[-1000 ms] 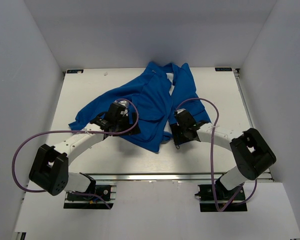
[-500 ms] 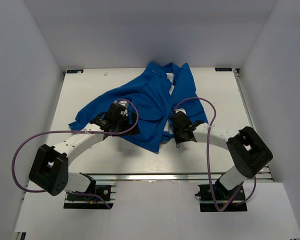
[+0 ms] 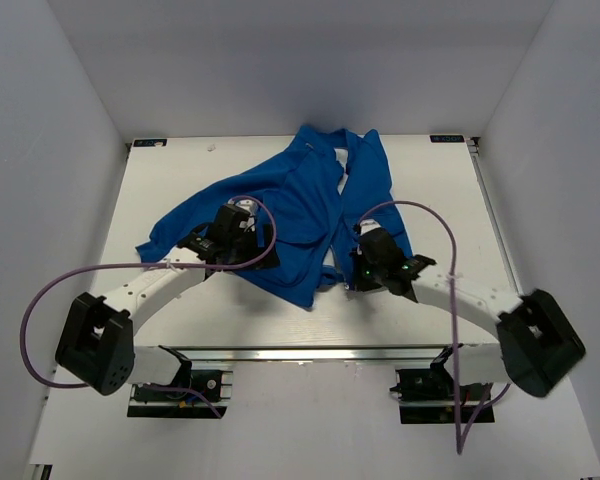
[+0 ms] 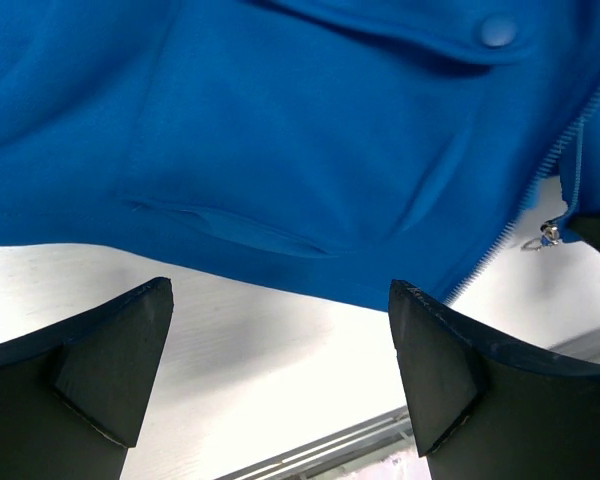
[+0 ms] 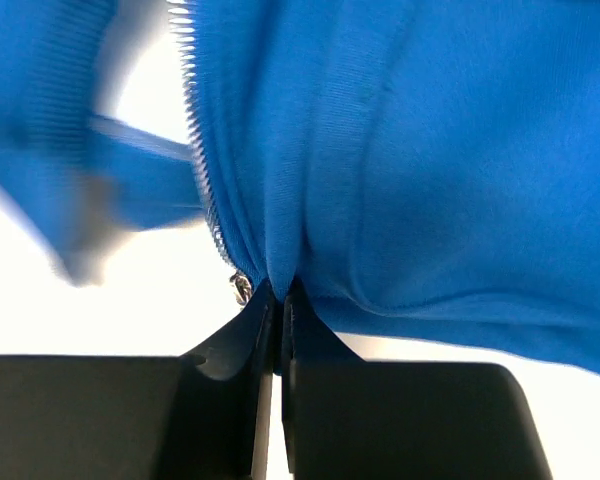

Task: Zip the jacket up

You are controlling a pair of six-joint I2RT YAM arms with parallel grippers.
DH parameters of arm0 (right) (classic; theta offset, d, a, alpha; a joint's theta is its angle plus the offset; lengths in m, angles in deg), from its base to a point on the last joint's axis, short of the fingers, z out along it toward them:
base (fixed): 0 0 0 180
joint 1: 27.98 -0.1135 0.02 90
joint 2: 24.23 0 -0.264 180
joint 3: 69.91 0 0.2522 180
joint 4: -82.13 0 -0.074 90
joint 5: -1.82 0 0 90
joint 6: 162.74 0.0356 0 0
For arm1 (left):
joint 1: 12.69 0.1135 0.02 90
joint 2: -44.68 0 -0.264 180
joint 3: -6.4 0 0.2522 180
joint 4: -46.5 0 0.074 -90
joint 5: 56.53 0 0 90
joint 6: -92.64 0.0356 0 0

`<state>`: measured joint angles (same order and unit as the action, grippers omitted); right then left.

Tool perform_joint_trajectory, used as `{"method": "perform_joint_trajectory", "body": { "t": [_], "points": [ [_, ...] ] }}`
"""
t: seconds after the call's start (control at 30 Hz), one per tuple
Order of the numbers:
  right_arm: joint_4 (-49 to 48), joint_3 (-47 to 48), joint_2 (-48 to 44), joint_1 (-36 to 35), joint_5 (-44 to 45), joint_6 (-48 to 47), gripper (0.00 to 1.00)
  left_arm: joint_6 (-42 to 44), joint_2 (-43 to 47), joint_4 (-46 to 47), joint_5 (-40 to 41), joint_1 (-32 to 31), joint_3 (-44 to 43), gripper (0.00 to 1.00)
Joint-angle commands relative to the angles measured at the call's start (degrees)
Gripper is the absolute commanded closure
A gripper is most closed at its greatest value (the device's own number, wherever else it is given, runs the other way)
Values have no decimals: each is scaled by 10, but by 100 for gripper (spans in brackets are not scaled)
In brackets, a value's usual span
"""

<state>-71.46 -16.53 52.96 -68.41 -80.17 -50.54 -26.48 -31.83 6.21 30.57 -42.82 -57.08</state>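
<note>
The blue jacket (image 3: 300, 205) is lying rumpled across the middle of the white worktop (image 3: 435, 185). Its collar is pointing toward the far edge, and its front is gaping open along the silver zipper (image 5: 202, 170). The right fingers (image 5: 265, 325) are pressing together on a fold of the jacket's bottom hem. They are gripping just beside the zipper teeth, on the front panel at the right arm's side. The left fingers (image 4: 120, 345) are standing wide apart and gripping nothing. They are sitting at the near hem of the other front panel, where a pocket slit (image 4: 235, 228) and a round snap (image 4: 496, 31) are showing. Both arms are reaching in from the near edge, one on each side of the opening.
</note>
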Motion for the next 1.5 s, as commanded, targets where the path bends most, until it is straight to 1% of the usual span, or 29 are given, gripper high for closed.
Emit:
{"method": "perform_joint_trajectory", "body": {
  "t": [0.0,0.03,0.1,0.13,0.17,0.2,0.27,0.3,0.4,0.47,0.57,0.6,0.67,0.7,0.8,0.87,0.9,1.03,1.07,1.13,1.17,1.23,1.27,1.37,1.4,1.43,1.47],
  "points": [
    [-109,-20,-101,20,-99,-15,100,10,37,11,-32,-2,-24,2],
    [-120,-35,-119,26,-115,-19,100,13,45,23,-41,-2,-22,2],
    [-151,-45,-159,36,-150,-22,100,14,52,39,-89,-2,-18,2],
    [-161,-50,-169,38,-160,-29,100,15,54,65,-111,-2,-16,2],
    [-163,-51,-176,38,-166,-29,100,15,57,79,-157,-2,-12,2],
    [-163,-50,-184,38,-171,-28,100,15,57,95,-182,-2,-7,2],
    [-154,-45,-185,39,-176,-27,100,5,51,153,-227,-3,1,2],
    [-152,-45,-187,39,-170,-22,100,-9,45,192,-266,-3,3,2],
    [-162,-53,-192,39,-181,-19,100,-24,11,233,-309,-7,-6,2],
    [-181,-63,-198,39,-186,-14,100,-28,-9,251,-316,-19,-17,2],
    [-184,-62,-206,39,-186,-3,100,-33,-49,270,-324,-41,-37,2],
    [-187,-63,-208,39,-189,0,100,-36,-69,289,-327,-54,-45,2],
    [-191,-65,-215,39,-190,3,100,-41,-89,297,-332,-60,-57,3],
    [-194,-67,-216,39,-193,1,100,-43,-99,304,-332,-74,-63,5],
    [-190,-71,-227,39,-193,-1,100,-72,-134,335,-335,-83,-79,9],
    [-183,-73,-231,39,-188,-2,100,-91,-157,352,-337,-85,-90,21],
    [-179,-73,-235,39,-183,-2,100,-108,-162,375,-343,-85,-90,25],
    [-175,-79,-249,39,-177,7,100,-123,-182,401,-350,-85,-93,41],
    [-178,-81,-254,39,-179,10,100,-126,-186,412,-355,-85,-87,49],
    [-177,-80,-255,39,-178,12,100,-141,-189,438,-369,-85,-81,60],
    [-170,-78,-252,39,-172,12,100,-145,-191,445,-373,-85,-78,70],
    [-163,-77,-249,39,-170,10,100,-153,-193,461,-383,-85,-75,84],
    [-156,-76,-248,39,-171,7,100,-153,-193,464,-386,-85,-76,99],
    [-133,-68,-247,39,-178,-1,100,-147,-192,460,-384,-85,-79,100],
    [-128,-67,-249,39,-181,-3,95,-144,-190,459,-384,-85,-79,100],
    [-127,-64,-249,39,-180,-3,86,-142,-187,459,-387,-85,-81,100],
    [-109,-61,-252,39,-181,-4,58,-140,-184,457,-388,-85,-82,100]
  ]
}}
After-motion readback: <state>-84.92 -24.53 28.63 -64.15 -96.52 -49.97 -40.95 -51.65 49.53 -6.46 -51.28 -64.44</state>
